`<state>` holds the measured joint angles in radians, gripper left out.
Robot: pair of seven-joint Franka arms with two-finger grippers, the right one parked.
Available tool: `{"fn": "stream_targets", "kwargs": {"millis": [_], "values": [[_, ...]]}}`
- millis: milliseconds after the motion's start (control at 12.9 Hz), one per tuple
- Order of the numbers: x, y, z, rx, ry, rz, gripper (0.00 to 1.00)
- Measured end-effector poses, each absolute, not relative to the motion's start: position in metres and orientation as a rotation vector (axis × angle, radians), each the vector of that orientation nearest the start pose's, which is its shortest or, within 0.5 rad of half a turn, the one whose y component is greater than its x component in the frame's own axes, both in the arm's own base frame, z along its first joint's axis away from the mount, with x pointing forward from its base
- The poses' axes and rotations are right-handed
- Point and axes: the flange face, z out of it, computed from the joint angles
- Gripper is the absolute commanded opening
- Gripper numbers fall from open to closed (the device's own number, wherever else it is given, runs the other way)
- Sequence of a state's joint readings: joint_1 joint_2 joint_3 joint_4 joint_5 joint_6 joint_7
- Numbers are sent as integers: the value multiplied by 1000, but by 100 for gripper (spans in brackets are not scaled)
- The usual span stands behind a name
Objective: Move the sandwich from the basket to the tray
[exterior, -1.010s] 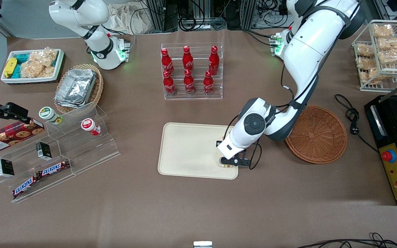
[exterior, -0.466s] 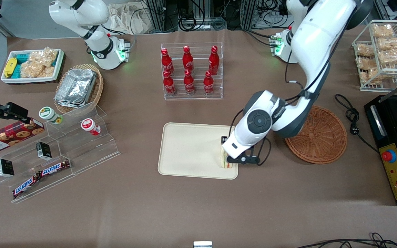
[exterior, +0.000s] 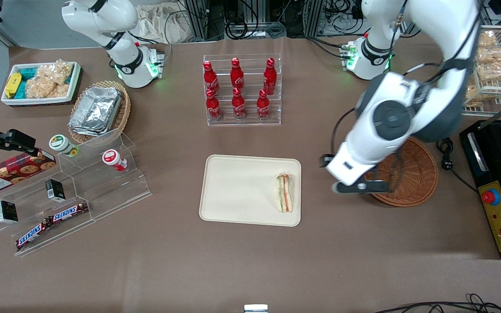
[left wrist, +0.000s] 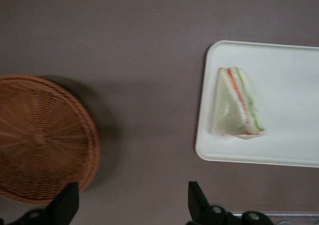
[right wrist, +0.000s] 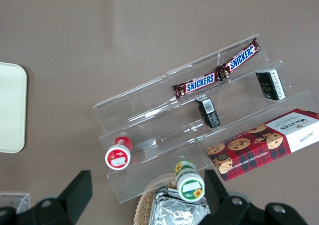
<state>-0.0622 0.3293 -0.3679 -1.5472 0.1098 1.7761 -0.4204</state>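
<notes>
Brown matting covers the desk (exterior: 242,269), and most of the stock sits toward its edges: a clear rack of red cola bottles (exterior: 238,89) toward the edge farthest from the front camera, a stepped acrylic stand with chocolate bars (exterior: 52,219) toward the parked arm's end.

What has just changed is plain. A second ago the end effector (exterior: 359,187) was down on the large cream-beige rectangular tray (exterior: 233,191), on its side toward the working arm. Now it has lifted away and hangs above the desk between the tray and the round reddish-brown wicker basket (exterior: 407,174), at the basket's rim. Its two black fingers (left wrist: 69,202) stand wide apart with nothing between them.

Left on the tray is the small triangular wedge of white-bread sandwich (exterior: 285,198) with orange-red and green layers, standing upright just inside the tray's rim on the side toward the working arm. The basket shows only bare weave.

To my eye the placing is done; only the arm's retreat looks left.
</notes>
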Motion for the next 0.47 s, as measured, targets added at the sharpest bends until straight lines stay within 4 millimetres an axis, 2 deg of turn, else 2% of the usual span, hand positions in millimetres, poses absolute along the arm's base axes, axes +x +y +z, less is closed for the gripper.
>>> {"fn": "stream_targets", "kwargs": {"millis": [311,466], "values": [[607,-127,504,-3109,149,191,98],[605,-83,521,-3107,207,200,99]]}}
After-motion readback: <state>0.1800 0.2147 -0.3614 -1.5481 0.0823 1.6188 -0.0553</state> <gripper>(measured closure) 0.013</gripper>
